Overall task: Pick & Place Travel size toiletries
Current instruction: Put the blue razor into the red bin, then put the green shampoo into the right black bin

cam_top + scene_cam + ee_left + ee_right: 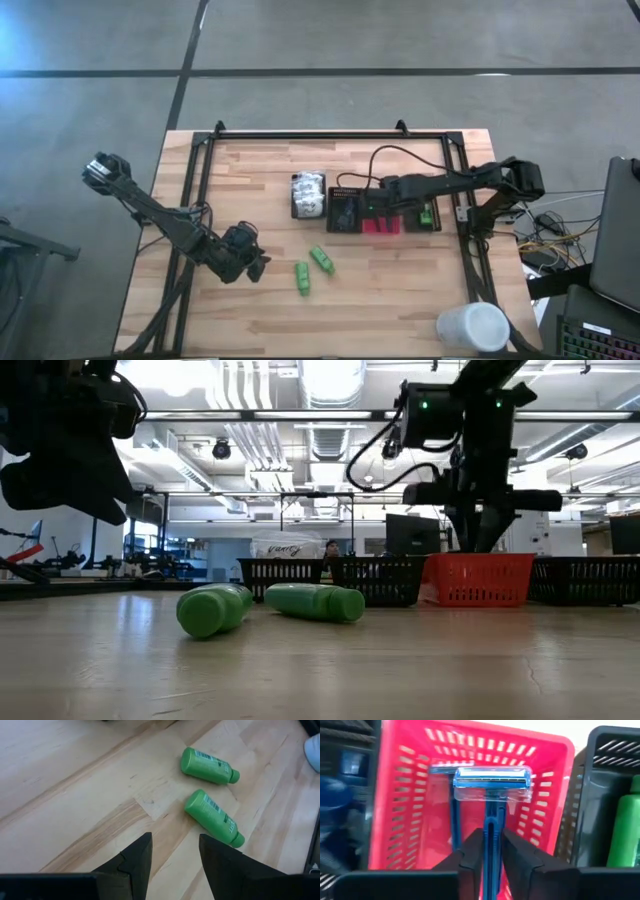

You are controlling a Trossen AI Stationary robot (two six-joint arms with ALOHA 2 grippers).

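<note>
Above the red mesh bin (470, 800), a blue razor (491, 820) hangs by its handle between the two fingers of the right claw (492, 855), its clear-capped head pointing away from the wrist and into the bin's mouth. The pinch on the thin handle keeps the head clear of the fingers, which should let the razor drop flat once they part. A second blue razor already appears to lie on the red floor beneath it, so this bin looks like the razors' place. In the black bin (600, 795) just beside the red one a green bottle (626, 827) rests, which suggests each kind is sorted into its own bin.

Two more green bottles lie on their sides on the bare counter (400, 300), near each other but apart: one (321, 259) closer to the bins, the other (302, 278) closer to the left arm. Being round and on their sides, they may roll if nudged. The left claw (172, 855) hovers low over the wood just short of them, fingers spread to a moderate gap and holding nothing, aimed towards the nearer bottle (214, 817), presumably its next pick.

White packets (308, 194) sit in the bin at the row's left end, and a large white cup (472, 327) stands at the counter's near right corner.
</note>
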